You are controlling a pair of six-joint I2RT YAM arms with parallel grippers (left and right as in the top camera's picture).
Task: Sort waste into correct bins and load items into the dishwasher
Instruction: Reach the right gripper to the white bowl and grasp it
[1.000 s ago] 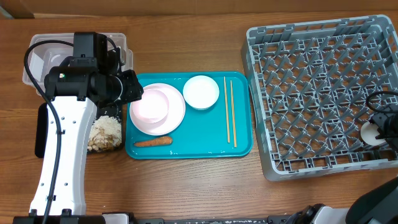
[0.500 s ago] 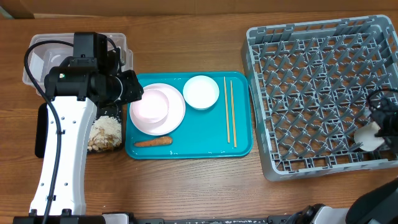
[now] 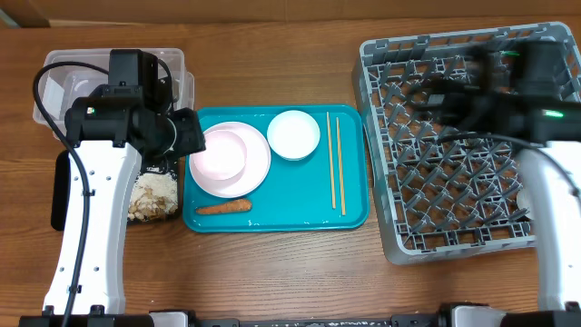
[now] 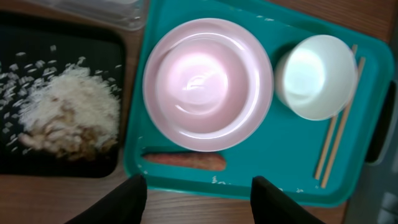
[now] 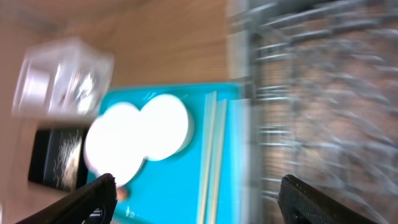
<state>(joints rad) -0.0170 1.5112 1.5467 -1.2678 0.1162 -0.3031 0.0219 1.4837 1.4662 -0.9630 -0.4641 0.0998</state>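
Note:
The pink-white plate (image 3: pixel 230 159), white bowl (image 3: pixel 293 133), chopsticks (image 3: pixel 336 163) and carrot (image 3: pixel 224 207) lie on the teal tray (image 3: pixel 354 213). The left wrist view shows the plate (image 4: pixel 208 84), bowl (image 4: pixel 316 76), carrot (image 4: pixel 186 160) and chopsticks (image 4: pixel 336 146). Food scraps (image 3: pixel 152 195) sit in the black tray (image 4: pixel 62 37). My left gripper (image 3: pixel 186 132) is open and empty above the tray's left edge; its fingers (image 4: pixel 199 193) show in the left wrist view. My right gripper (image 3: pixel 445 100) is blurred, open and empty over the grey rack (image 3: pixel 467 200); its fingers (image 5: pixel 199 193) frame the chopsticks (image 5: pixel 208 155). Cup and wrapper do not show clearly.
The clear tub (image 3: pixel 54 73) stands at the back left, partly under my left arm, with the black tray in front of it. The rack fills the right side, and my right arm crosses its right half. Bare wood lies along the table's front.
My right arm has swung from the rack's front right corner up and left over the rack, no longer at the white cup. My left arm has barely moved.

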